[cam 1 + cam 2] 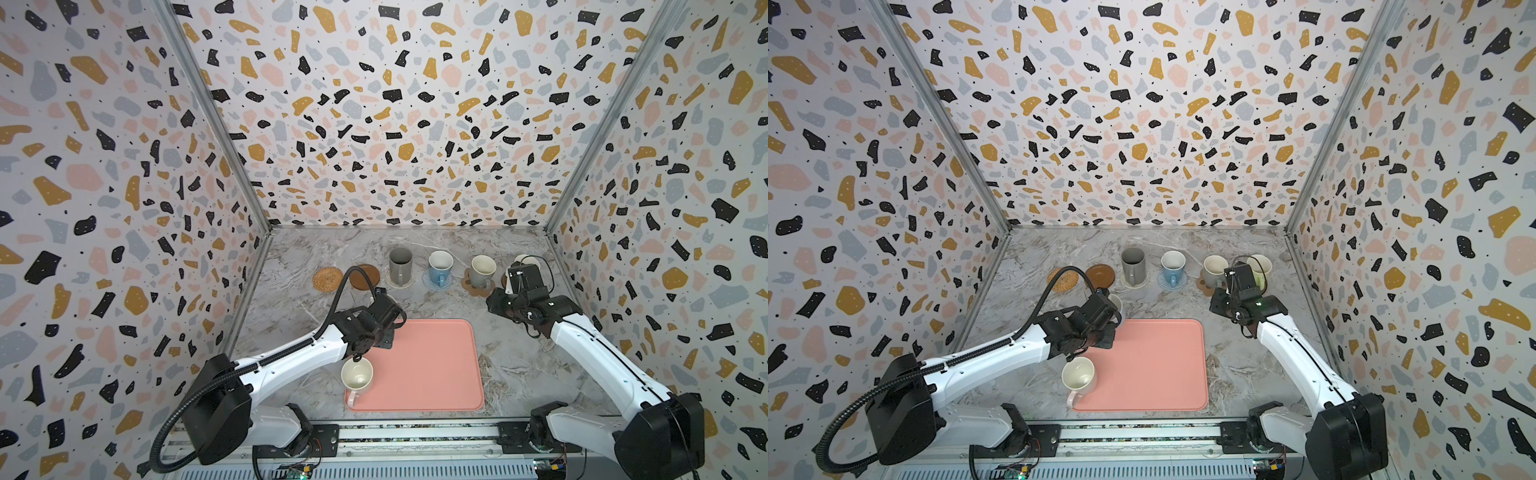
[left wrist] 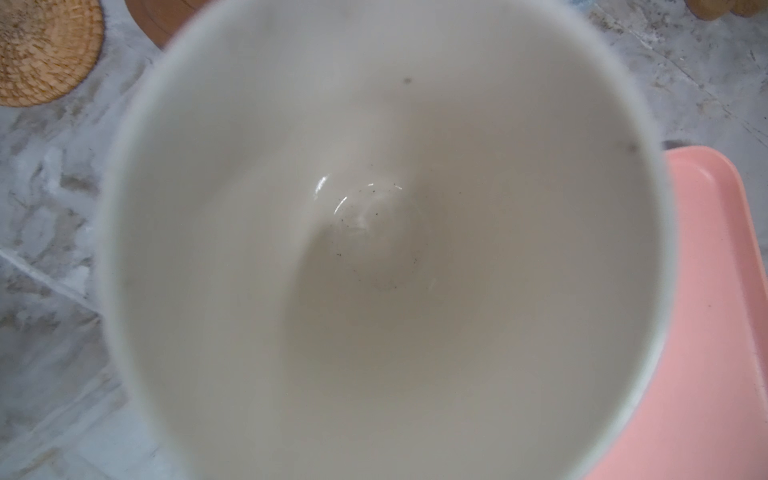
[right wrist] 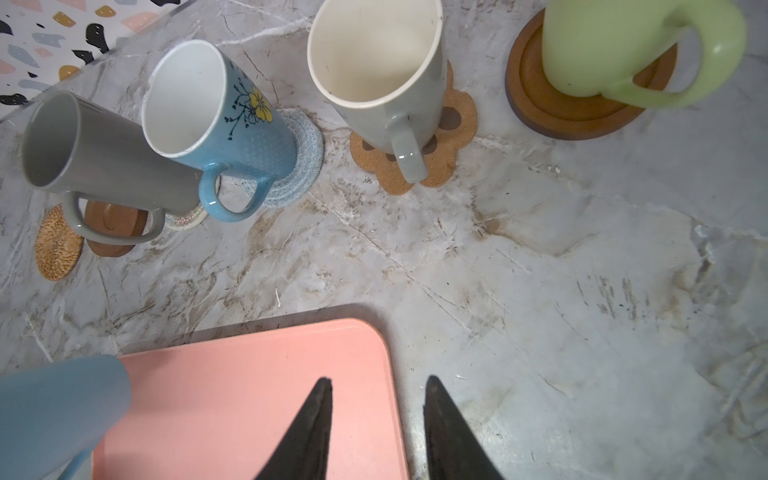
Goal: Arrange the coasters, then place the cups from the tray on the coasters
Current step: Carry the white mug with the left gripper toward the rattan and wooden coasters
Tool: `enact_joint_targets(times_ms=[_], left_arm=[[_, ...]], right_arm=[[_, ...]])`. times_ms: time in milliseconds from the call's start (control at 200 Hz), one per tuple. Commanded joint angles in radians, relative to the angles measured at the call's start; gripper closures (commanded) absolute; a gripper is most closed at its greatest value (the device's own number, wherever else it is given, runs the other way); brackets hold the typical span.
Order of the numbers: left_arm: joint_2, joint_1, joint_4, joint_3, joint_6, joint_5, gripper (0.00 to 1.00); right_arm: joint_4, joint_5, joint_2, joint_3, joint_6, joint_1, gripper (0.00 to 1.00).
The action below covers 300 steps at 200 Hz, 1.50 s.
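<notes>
**Enclosure and work surface**

You are looking into a three-sided booth. The back wall (image 1: 399, 124), left wall (image 1: 104, 187) and right wall (image 1: 685, 187) carry one terrazzo print: a white ground with black, mustard, pale pink and grey-blue chips and fine black specks. Where the panels meet you see bare metal corner posts (image 1: 219, 124), and a metal strip (image 1: 407, 226) runs along the foot of the back wall. The tabletop (image 1: 519, 353) is grey-white marble-look; the right wrist view shows you its brown veining (image 3: 490, 222) and scuffs most clearly. Light is even and soft; shadows on the marble have blurred edges.
</notes>
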Motion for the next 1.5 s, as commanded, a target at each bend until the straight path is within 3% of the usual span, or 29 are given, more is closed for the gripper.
enact_joint_targets(times_ms=[0, 531, 1497], left_arm=[[-0.01, 0.031, 0.061, 0.043, 0.055, -0.014, 0.91], [0.066, 0.189, 0.107, 0.115, 0.138, -0.005, 0.91], [0.369, 0.38, 0.135, 0.378, 0.247, 0.064, 0.91]], right_arm=[[-0.037, 0.017, -0.031, -0.003, 0.008, -0.003, 0.61], [-0.037, 0.019, -0.04, -0.007, 0.011, -0.002, 0.61], [-0.078, 0.039, -0.101, -0.029, 0.017, -0.002, 0.61]])
